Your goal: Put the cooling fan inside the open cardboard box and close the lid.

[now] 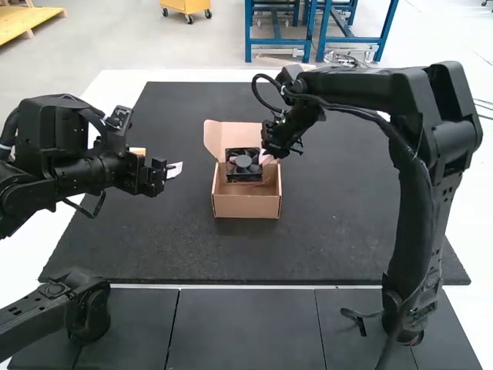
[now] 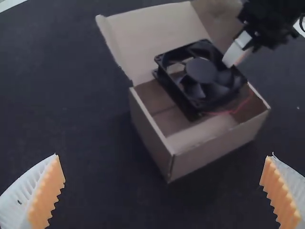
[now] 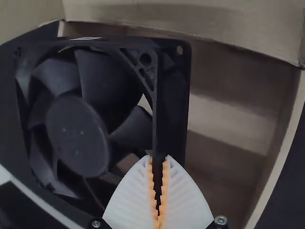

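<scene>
orange-padded left gripper [image 1: 160, 163] parked wide open and empty, well apart from the cardboard box [image 1: 246, 202]. cooling fan [image 1: 243, 163] tilted partway inside it, frame edge pinched tight by the right gripper [image 1: 269, 156]. looks roughly halfway: needs releasing, then folding the raised lid [image 1: 219, 135] shut.
</scene>
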Controlling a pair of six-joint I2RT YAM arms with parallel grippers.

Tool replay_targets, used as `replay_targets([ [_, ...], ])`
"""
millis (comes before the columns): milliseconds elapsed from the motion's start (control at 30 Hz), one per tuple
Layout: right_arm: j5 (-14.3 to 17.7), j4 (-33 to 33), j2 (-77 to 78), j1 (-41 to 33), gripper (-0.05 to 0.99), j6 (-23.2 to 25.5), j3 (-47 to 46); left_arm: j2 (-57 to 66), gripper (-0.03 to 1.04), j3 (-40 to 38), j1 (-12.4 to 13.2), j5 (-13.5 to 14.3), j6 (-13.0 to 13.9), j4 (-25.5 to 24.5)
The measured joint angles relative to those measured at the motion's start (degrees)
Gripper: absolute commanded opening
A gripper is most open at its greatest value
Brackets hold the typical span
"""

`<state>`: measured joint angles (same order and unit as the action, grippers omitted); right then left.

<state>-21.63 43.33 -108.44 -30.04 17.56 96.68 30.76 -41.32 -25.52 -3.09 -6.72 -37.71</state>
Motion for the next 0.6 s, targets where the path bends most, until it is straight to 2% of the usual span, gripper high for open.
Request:
replay_targets([
  [600, 0.5, -0.9, -5.3, 0.0, -0.02, -1.7, 0.0, -0.1, 0.97, 0.0, 0.0, 0.0, 0.0, -0.2],
])
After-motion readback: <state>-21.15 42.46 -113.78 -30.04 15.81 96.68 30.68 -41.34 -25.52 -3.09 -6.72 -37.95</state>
